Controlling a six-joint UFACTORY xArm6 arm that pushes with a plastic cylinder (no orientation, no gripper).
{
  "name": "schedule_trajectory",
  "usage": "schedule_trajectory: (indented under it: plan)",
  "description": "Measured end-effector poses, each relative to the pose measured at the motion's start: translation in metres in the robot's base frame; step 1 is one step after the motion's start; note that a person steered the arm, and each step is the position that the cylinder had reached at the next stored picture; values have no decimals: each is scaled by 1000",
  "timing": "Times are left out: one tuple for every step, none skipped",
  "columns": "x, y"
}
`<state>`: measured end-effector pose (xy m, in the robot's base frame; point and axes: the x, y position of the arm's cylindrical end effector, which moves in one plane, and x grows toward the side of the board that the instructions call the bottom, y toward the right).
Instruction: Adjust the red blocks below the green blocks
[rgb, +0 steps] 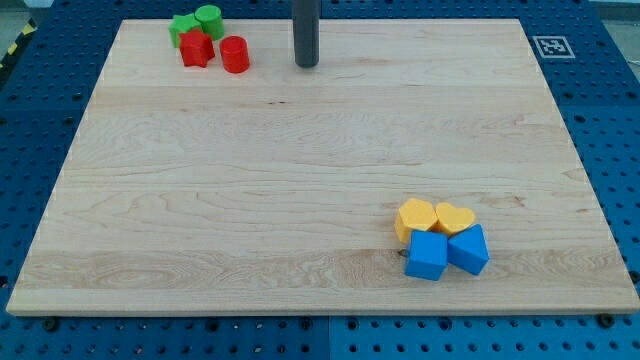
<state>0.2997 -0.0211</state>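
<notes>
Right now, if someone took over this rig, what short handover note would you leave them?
My tip is near the view's top, right of the red cylinder, touching nothing.
Red star sits just under the green star and green cylinder, top left. The red cylinder lies slightly right of them.
Mostly done; perhaps nudge the red cylinder left.
Yellow blocks and blue blocks sit bottom right.

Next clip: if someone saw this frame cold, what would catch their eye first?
Probably the two tight colour clusters at opposite corners of the wooden board. At the view's top left sit a green star block, a green cylinder, a red star block and a red cylinder; at the bottom right huddle two yellow blocks and two blue blocks. My tip stands just right of the red cylinder, apart from it.
</notes>
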Motion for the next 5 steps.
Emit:
schedule_trajectory:
  plan:
    - [32, -18]
    - [37, -70]
    - [29, -100]
    - [2, -104]
    - [-8, -127]
